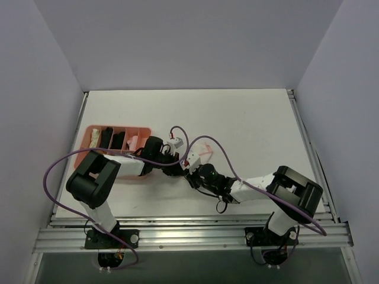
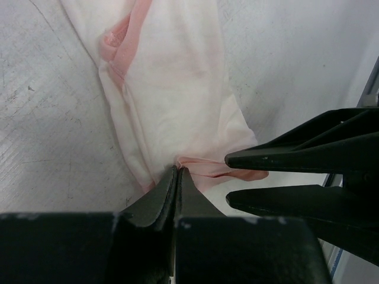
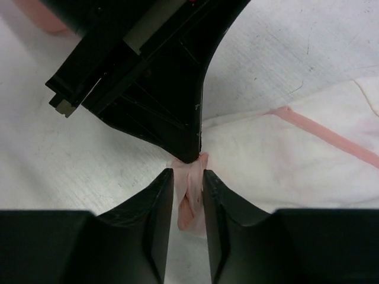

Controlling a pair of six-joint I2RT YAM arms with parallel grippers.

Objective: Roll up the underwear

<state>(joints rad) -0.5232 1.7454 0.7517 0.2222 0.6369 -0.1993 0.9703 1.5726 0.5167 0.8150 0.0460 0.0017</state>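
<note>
Barely begun: the left gripper clamps the underwear at its pink hem, the right gripper still part open around the same corner beside it. Ahead of both, the garment lies unrolled, 0 turns made.

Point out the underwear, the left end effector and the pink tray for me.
underwear (image 2: pixel 177 89), left wrist view, middle of the white fabric.
left end effector (image 2: pixel 177 173), left wrist view, between its shut fingertips.
pink tray (image 1: pixel 118 126), top external view, far rim.
</note>
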